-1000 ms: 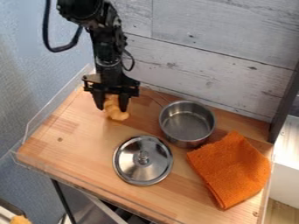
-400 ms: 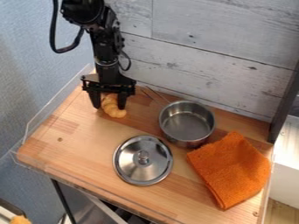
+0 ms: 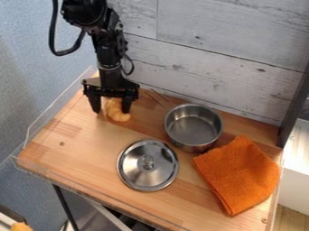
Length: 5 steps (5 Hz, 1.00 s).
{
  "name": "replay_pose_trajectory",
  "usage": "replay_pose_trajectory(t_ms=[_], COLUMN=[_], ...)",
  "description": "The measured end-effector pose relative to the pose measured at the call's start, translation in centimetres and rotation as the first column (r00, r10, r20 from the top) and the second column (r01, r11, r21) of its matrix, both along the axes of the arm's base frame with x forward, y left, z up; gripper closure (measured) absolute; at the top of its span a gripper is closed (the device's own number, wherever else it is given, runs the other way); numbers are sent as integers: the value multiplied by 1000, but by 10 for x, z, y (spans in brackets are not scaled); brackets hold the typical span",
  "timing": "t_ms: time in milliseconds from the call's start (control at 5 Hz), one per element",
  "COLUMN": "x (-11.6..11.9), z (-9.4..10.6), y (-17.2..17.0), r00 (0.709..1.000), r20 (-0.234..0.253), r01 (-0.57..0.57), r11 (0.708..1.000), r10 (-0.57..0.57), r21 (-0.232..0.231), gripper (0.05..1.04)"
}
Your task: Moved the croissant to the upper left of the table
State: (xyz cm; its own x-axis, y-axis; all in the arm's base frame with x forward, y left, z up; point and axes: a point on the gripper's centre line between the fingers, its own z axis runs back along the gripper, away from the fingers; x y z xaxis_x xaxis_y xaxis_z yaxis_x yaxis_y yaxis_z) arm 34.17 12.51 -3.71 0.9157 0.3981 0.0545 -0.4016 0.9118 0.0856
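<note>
My gripper (image 3: 111,110) hangs low over the upper left part of the wooden table (image 3: 84,140), its two fingers spread apart. Between them lies the croissant (image 3: 118,113), golden brown, on the tabletop. Its lower end sticks out toward the camera, close to the right finger, while a gap separates it from the left finger. The croissant's upper end is partly hidden under the gripper.
Right of the croissant stands a metal pot (image 3: 193,127), its thin handle pointing up and left. A round metal lid (image 3: 147,165) lies in front, and an orange cloth (image 3: 238,175) at the right. A clear rim edges the table; a plank wall rises behind.
The gripper has shifted slightly left, and its fingers have opened wider around the croissant. The croissant sits in about the same spot as a second ago.
</note>
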Motion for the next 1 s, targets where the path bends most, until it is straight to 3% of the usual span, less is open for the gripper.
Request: replay_pose_trajectory(t_ms=[600,1000], x=[-4,-10], z=[65,63], y=[-8,-10], r00=[987,986], r20=[159,167], r01=[-20,1], r11=[1000,1000], r10=[17,-2], r21=[18,5], gripper=[83,83])
